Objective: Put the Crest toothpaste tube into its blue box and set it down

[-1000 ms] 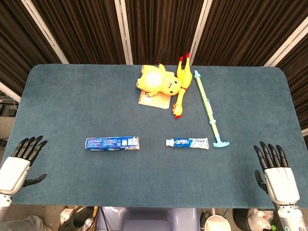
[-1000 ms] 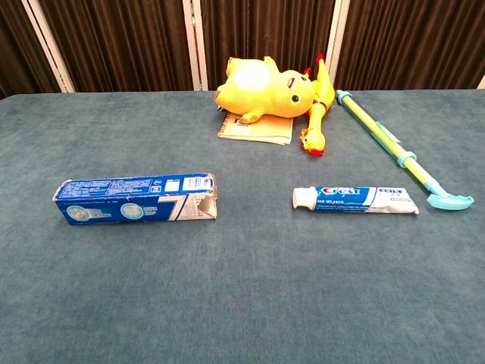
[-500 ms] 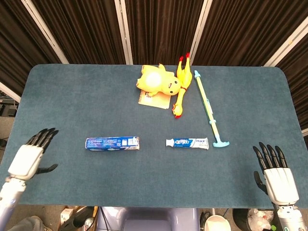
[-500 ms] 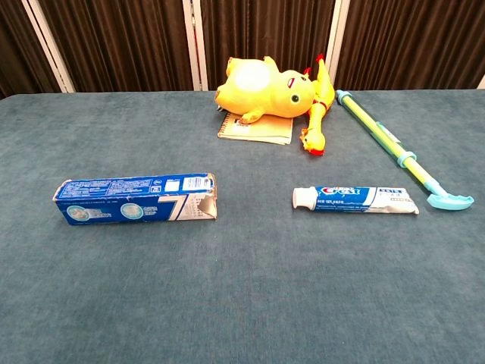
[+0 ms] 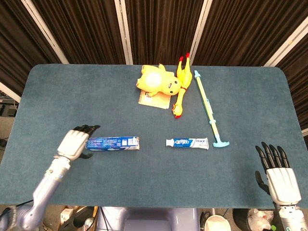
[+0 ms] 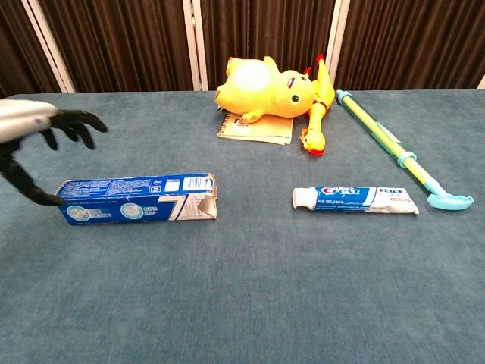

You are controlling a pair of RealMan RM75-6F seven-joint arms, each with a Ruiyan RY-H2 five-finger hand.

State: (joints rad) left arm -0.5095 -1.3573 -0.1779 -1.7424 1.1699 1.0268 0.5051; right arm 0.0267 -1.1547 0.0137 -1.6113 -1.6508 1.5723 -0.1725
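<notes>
Left robot hand [image 5: 74, 143] is spread open at the closed left end of the blue box [image 5: 112, 143], thumb low beside it, nothing gripped yet; right robot hand [image 5: 280, 180] is open and empty at the worktop's [image 5: 72, 96] near right edge. The box lies flat with its torn open flap facing the Crest toothpaste tube [image 5: 187, 143], which lies well apart to its right, cap toward the box. Best to wrap the box near the closed end without crushing it, keep the mouth facing right, and feed the tube in with the other hand.
</notes>
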